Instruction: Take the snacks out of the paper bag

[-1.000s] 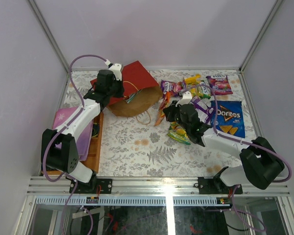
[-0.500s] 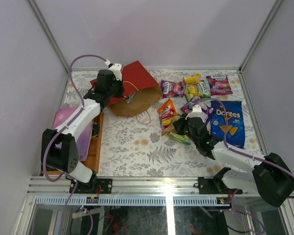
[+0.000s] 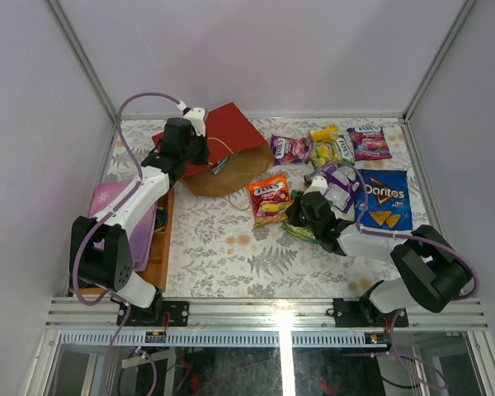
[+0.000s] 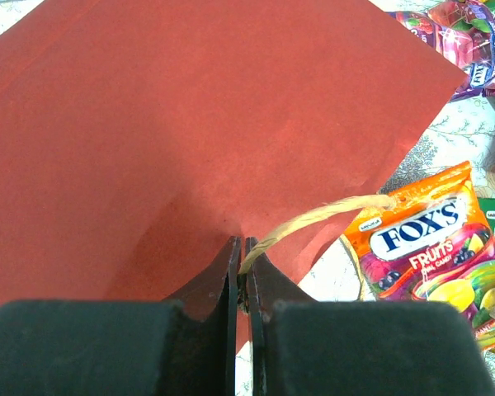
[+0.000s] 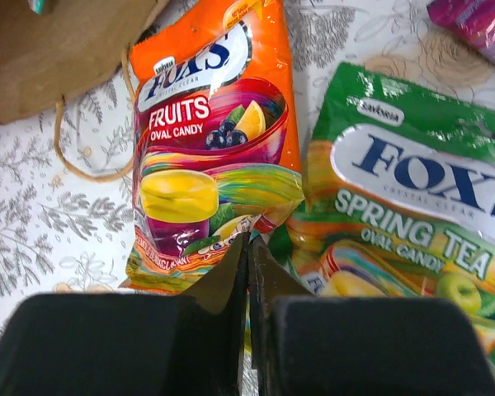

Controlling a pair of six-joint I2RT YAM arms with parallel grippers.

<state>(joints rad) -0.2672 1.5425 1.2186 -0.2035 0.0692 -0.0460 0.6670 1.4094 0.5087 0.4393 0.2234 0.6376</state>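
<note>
Jaws of the left gripper [image 4: 241, 247] pinch the cord handle [image 4: 313, 216] of the red paper bag [image 4: 190, 124], a teal item [image 3: 222, 165] in its brown mouth; right gripper [image 5: 248, 243], pressed together, pinches lower corner of orange packet [image 5: 206, 140] beside green packet [image 5: 396, 214]

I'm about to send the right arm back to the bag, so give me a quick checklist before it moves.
1. Is the left gripper gripping the paper bag at its cord handle: ok, shut on it.
2. Is the right gripper free to move: not ok; it is shut on the lower edge of the orange packet.
3. Orange packet out of the bag: ok, flat on the table.
4. Bag emptied: not ok; a teal packet shows in its mouth.
5. Bag mouth turned toward the right arm: ok.
</note>
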